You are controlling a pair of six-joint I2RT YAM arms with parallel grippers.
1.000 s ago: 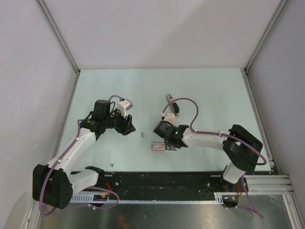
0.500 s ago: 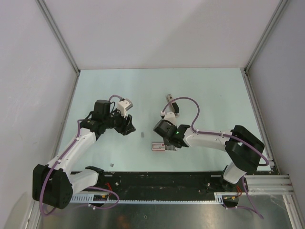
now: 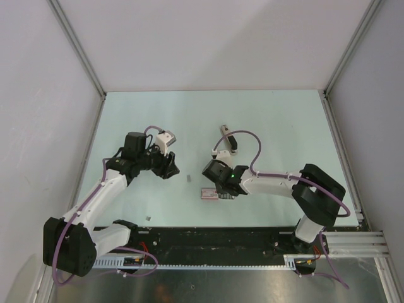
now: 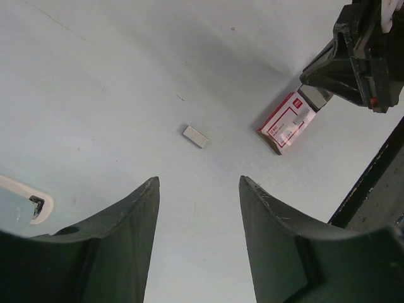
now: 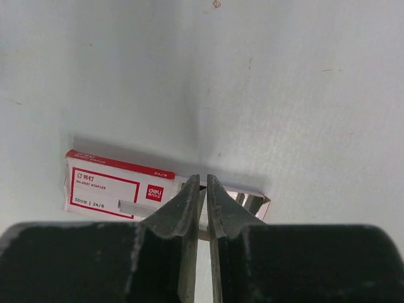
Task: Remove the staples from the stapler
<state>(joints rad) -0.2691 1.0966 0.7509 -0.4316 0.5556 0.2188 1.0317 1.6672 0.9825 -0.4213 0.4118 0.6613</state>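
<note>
A small, narrow bar-shaped stapler, dark grey-black with a pale beige-silver end, lies on the pale green tabletop near the middle of the surface. Its long axis runs slightly aslant from far to near, with the pale end towards the far side. At this size it is not clear whether it is open or closed. Well apart from it, nearer the front edge and to its left, a tiny short strip of grey metallic staples lies flat and loose on the bare surface.

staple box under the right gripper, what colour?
The staple box is white with red edging; clearest in the right wrist view.
</note>
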